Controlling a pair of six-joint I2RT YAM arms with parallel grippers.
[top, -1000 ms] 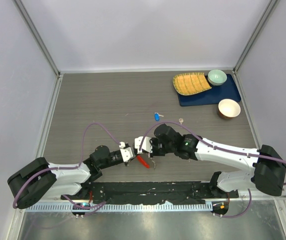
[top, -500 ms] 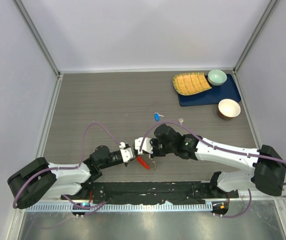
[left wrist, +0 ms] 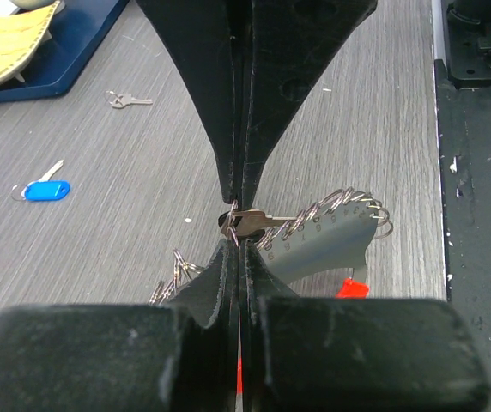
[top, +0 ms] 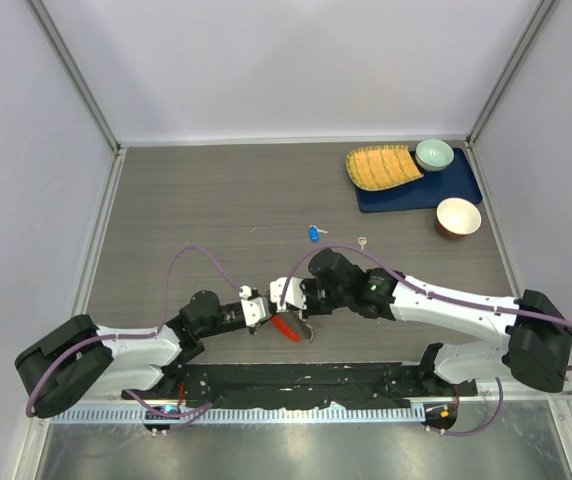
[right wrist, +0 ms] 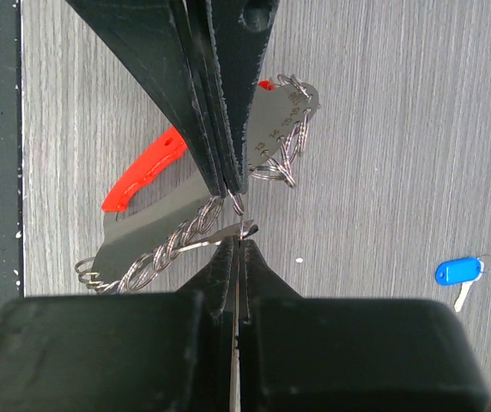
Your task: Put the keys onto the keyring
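Note:
Low over the table's near middle, my left gripper (top: 269, 308) and right gripper (top: 284, 303) meet tip to tip, both shut. In the right wrist view my right gripper (right wrist: 239, 245) pinches a small metal key (right wrist: 220, 238), and the left fingers (right wrist: 203, 94) come in from above, nipping a small ring (right wrist: 239, 204) of the keyring (right wrist: 168, 247). Its chain of silver rings, grey tag (right wrist: 271, 129) and red fob (right wrist: 142, 172) hang beneath. The left wrist view shows my left gripper (left wrist: 233, 245), the key (left wrist: 247, 224) and the chain (left wrist: 331, 209). A blue-headed key (top: 313, 233) and a silver key (top: 363, 241) lie farther back.
At the back right a navy mat (top: 421, 190) carries a yellow woven tray (top: 381, 166) and a green bowl (top: 434, 154). A white-and-brown bowl (top: 458, 216) stands beside it. Metal frame posts and grey walls bound the table.
The tag and chain dangling under the grippers have shifted slightly. Both grippers stay shut and tip to tip.

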